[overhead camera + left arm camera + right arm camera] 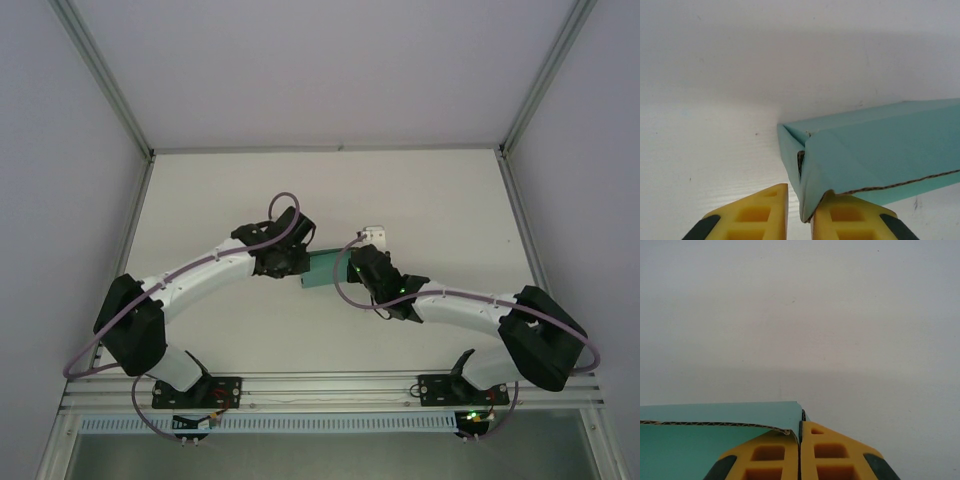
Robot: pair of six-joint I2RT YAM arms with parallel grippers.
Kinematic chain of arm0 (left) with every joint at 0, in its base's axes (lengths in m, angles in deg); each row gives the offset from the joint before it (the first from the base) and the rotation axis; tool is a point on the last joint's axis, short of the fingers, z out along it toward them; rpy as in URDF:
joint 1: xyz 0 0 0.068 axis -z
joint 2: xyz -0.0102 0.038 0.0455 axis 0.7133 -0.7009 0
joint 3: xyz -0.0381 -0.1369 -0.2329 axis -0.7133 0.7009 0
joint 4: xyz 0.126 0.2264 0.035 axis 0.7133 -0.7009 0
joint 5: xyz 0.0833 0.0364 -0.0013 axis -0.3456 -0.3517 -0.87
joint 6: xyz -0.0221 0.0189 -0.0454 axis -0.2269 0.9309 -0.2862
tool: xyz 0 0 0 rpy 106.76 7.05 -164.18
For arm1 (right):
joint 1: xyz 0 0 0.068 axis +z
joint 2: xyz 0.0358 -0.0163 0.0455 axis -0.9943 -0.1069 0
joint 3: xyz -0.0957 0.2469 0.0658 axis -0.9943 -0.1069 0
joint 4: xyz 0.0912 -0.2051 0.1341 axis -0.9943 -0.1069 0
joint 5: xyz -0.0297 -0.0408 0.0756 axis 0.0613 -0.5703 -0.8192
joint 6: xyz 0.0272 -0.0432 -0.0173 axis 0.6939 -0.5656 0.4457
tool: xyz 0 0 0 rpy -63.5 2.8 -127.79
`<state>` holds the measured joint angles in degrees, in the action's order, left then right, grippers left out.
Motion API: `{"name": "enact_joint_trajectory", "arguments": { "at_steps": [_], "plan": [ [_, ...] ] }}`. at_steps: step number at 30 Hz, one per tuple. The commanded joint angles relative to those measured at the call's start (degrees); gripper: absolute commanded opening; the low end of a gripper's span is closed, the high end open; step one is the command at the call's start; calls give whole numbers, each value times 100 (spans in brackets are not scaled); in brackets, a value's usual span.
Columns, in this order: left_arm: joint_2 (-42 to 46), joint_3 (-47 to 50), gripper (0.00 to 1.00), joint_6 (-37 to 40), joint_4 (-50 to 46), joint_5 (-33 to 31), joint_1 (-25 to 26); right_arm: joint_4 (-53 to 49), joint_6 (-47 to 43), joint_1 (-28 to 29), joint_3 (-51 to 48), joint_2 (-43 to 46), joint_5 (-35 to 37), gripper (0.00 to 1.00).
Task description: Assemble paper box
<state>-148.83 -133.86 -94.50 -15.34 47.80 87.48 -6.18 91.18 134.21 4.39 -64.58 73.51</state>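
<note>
The teal-green paper box (pixel 322 271) hangs partly folded between my two grippers near the middle of the white table. In the left wrist view one end of the paper box (pixel 880 150) shows, with a wall folded up and a flap lying over it. My left gripper (pixel 801 197) is open; the box's corner edge sits in the gap against the right finger, with a sliver of table showing beside the left finger (pixel 760 210). My right gripper (pixel 800 426) is shut on a thin wall of the paper box (pixel 715 430), whose corrugated edge curls over the left finger. From above, the left gripper (pixel 298 264) and right gripper (pixel 349 272) meet the box from either side.
The small white object (pixel 375 235) just behind the right gripper is its wrist camera. Aluminium posts (pixel 105 80) and grey walls close in the table (pixel 430 210) on the left, right and back. A rail (pixel 330 385) carries both arm bases along the near edge.
</note>
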Motion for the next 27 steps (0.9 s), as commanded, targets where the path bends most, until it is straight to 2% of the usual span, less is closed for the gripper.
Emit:
{"name": "enact_joint_trajectory", "arguments": {
  "at_steps": [1, 7, 16, 21, 27],
  "plan": [
    [59, 166, 14, -87, -468, 76, 25, -709, 16, -7, -166, -32, 7, 6],
    [142, 66, 15, -69, -375, 253, 50, -747, 22, -7, -150, -57, -6, 7],
    [62, -257, 21, 77, -566, -53, 57, -773, 3, -5, -157, -54, -16, 7],
    [199, -315, 24, 277, -213, 230, 61, -785, 15, -7, -155, -65, -29, 7],
    [142, -441, 26, 447, -207, 10, 56, -773, 5, -7, -158, -32, -32, 7]
  ]
}}
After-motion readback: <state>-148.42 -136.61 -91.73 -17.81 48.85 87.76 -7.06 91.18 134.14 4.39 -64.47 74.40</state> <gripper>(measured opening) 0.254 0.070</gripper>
